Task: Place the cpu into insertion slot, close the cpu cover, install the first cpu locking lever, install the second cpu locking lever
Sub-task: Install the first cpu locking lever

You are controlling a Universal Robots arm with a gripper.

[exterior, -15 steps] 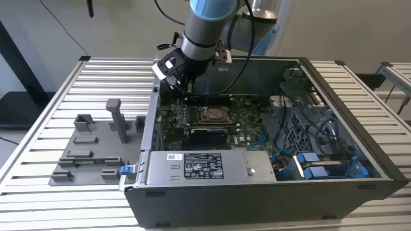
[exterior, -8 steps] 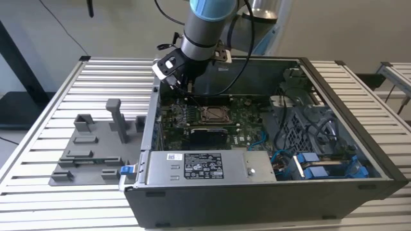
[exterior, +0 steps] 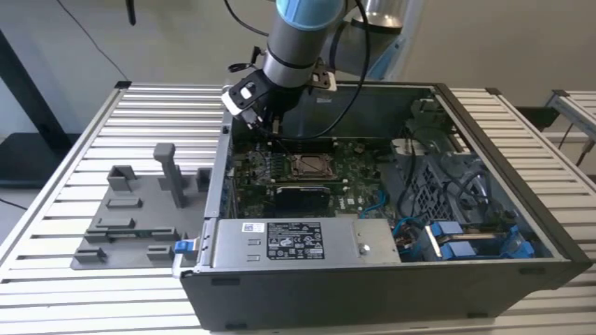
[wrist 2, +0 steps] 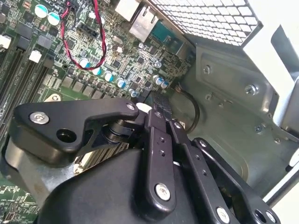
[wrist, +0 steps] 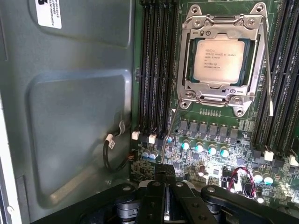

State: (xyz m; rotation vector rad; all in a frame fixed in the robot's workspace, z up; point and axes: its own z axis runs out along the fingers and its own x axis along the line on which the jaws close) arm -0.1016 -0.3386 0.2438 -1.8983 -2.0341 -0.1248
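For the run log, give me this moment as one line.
cpu: seated | cpu cover: down over cpu | pincer: above board, to exterior view's left of cpu

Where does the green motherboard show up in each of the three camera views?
Exterior view: motherboard lies flat inside the open case, beneath the arm.
Second wrist view: motherboard runs beyond the black fingers, up to the grey case.
First wrist view: motherboard surrounds the cpu, beside the grey case.
Shared landmark: the grey case bordering it.

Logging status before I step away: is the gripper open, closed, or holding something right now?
Black two-finger gripper: closed, with nothing visibly held between its fingers.
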